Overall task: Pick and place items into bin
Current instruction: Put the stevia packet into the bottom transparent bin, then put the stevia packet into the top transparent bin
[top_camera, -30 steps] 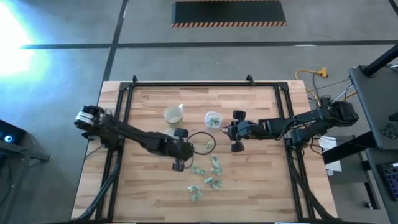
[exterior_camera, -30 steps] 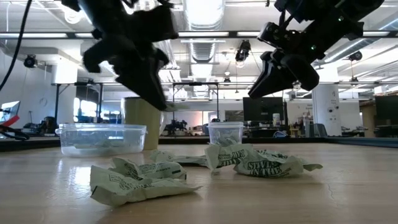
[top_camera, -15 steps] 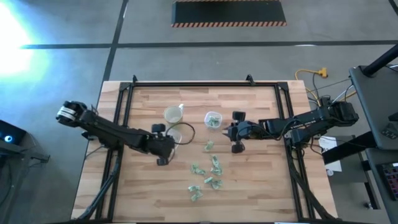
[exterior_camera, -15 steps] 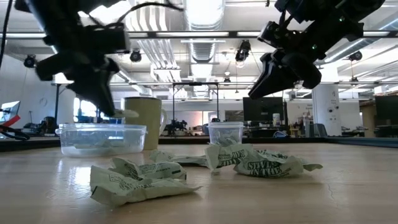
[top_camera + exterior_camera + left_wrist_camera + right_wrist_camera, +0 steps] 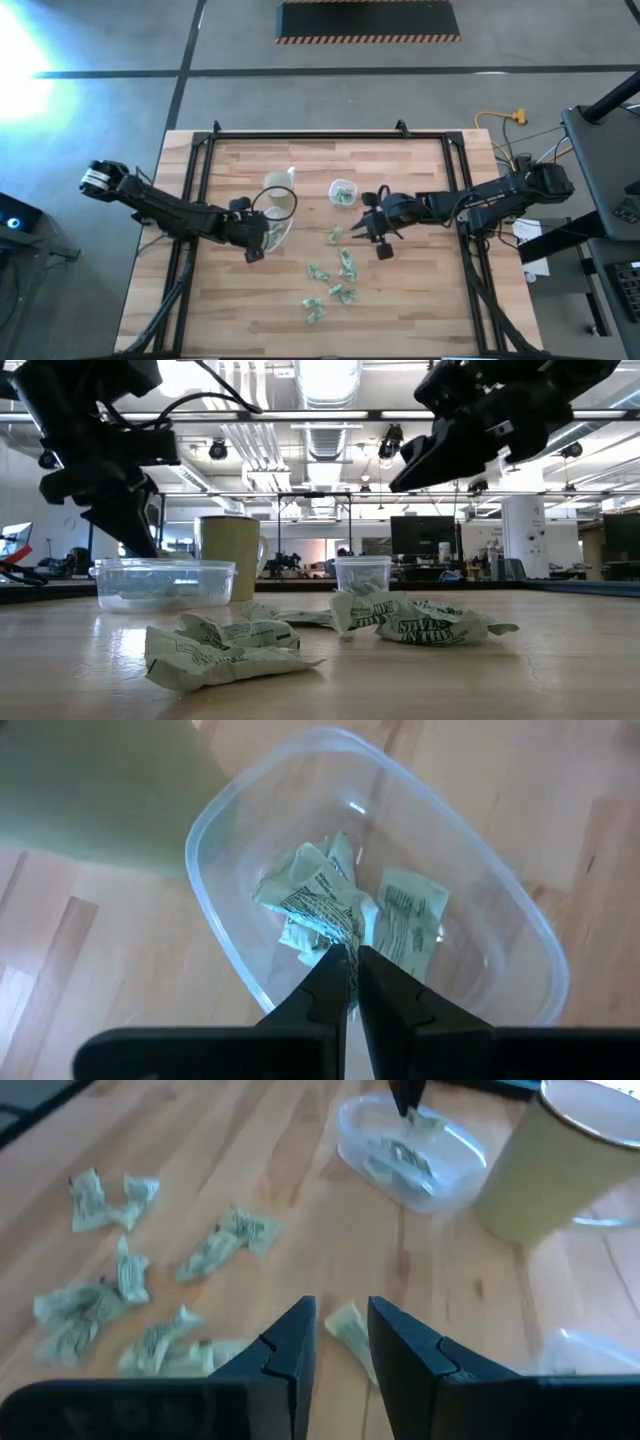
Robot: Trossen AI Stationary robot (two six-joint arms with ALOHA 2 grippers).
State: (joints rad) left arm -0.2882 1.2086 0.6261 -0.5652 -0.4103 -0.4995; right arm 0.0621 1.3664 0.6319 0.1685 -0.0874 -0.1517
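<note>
Left gripper (image 5: 352,960), clenched on a crumpled wrapper, hovers over bin (image 5: 500,910) holding items (image 5: 320,900); right gripper (image 5: 340,1342), fingers parted, empty, above loose item (image 5: 350,1328).

Two dark arms reach in over the worktop from opposite sides. The left arm stretches from nine o'clock toward the centre, its end effector (image 5: 257,236) raised with fingers (image 5: 335,982) pressed together and pointing down. The right arm extends from three o'clock, its end effector (image 5: 374,232) held aloft near the centre, fingers (image 5: 290,1345) slightly parted with nothing between them.
</note>
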